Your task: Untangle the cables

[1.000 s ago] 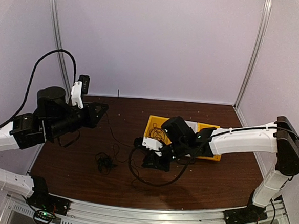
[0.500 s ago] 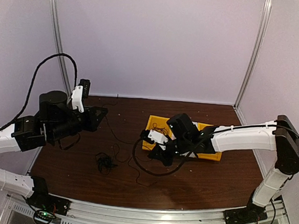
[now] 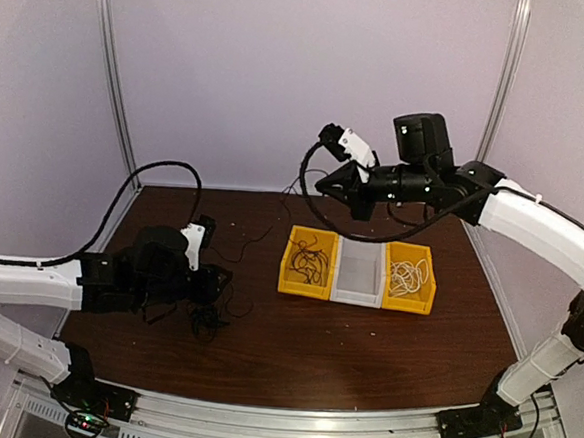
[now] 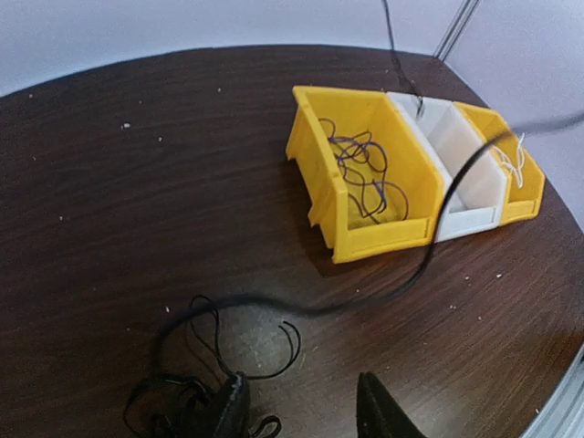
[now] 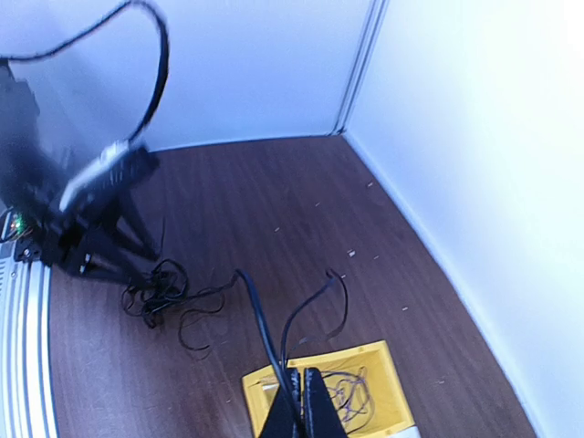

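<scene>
Cables form a black tangle (image 3: 205, 318) on the table (image 3: 362, 364), in its front-left part. Three bins stand side by side right of the table's centre, nearer its far edge:

- a yellow bin (image 3: 307, 263) holding thin dark cables
- a white bin (image 3: 360, 274)
- a second yellow bin (image 3: 409, 277) holding pale cables

The right end effector (image 5: 298, 388) is high above the far edge of the table. Its fingers are pressed together on one black cable (image 5: 262, 328), which runs down toward the tangle.

The left end effector (image 4: 301, 415) is well above the table. Its fingers are moderately apart and grip nothing. Both fingers are well higher than the tangle.
</scene>
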### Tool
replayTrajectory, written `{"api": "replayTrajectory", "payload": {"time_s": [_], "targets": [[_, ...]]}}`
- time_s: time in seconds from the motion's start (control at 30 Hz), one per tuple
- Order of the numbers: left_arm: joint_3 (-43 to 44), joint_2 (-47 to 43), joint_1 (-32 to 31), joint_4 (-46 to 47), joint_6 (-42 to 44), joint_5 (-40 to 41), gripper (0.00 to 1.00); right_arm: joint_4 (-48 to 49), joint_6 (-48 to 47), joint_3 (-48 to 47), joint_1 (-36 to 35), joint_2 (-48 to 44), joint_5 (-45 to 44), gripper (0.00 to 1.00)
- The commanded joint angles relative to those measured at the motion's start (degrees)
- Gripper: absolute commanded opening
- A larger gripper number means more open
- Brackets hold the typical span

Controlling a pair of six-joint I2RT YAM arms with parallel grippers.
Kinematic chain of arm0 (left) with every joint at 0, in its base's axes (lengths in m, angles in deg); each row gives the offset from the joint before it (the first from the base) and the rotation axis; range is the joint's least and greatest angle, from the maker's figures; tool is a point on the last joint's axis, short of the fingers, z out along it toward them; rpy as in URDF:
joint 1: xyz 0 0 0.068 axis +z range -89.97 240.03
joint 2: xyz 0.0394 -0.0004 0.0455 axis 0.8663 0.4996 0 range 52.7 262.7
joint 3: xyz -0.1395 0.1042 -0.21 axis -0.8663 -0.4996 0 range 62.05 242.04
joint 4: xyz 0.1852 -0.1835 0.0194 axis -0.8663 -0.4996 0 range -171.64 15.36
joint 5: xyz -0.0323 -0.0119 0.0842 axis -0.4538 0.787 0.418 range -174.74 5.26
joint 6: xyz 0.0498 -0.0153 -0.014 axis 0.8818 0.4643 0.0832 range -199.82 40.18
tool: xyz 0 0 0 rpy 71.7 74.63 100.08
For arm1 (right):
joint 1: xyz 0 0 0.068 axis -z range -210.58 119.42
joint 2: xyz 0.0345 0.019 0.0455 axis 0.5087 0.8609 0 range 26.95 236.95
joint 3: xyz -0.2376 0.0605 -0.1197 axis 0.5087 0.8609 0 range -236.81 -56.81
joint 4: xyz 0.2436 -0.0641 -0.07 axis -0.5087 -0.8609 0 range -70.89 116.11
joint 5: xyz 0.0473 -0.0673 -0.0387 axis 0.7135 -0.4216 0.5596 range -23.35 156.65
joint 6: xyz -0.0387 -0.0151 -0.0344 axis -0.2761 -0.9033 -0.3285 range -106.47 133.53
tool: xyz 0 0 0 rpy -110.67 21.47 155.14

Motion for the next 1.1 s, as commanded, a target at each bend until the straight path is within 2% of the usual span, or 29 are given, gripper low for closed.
{"api": "replayTrajectory", "payload": {"time_s": [0.0,0.23,0.37,0.53,0.67,0.83,1.0,1.07], "targets": [[-0.9,3.9,0.0,4.6,0.0,-4.0,0.45,-4.7,-1.5,-6.6,4.3,-1.2,-0.1,0.0],[2.8,8.1,0.0,1.4,2.7,-5.1,0.55,-3.8,-1.6,-13.7,10.1,-1.7,-0.5,0.0],[6.5,8.8,0.0,-1.1,5.3,-4.2,0.58,-2.1,-1.2,-11.8,12.9,-2.4,-0.5,0.0],[16.5,9.6,0.8,-6.2,12.9,1.4,0.67,0.4,-0.1,-6.8,15.6,-3.4,0.1,0.0],[27.6,12.5,5.8,-9.9,17.3,1.9,0.72,1.1,-0.2,-3.8,17.2,-4.7,-0.3,0.0],[39.0,18.4,16.7,-10.0,19.3,-4.5,0.72,0.2,-0.4,-2.3,18.9,-6.0,-0.5,0.0],[41.5,25.5,21.4,-6.1,20.2,-2.5,0.67,-1.6,-1.3,-0.9,19.6,-6.9,-1.2,0.0],[35.7,24.7,21.7,1.2,20.8,-2.8,0.66,-2.2,-1.5,0.0,19.9,-7.4,-1.1,0.0]]}}
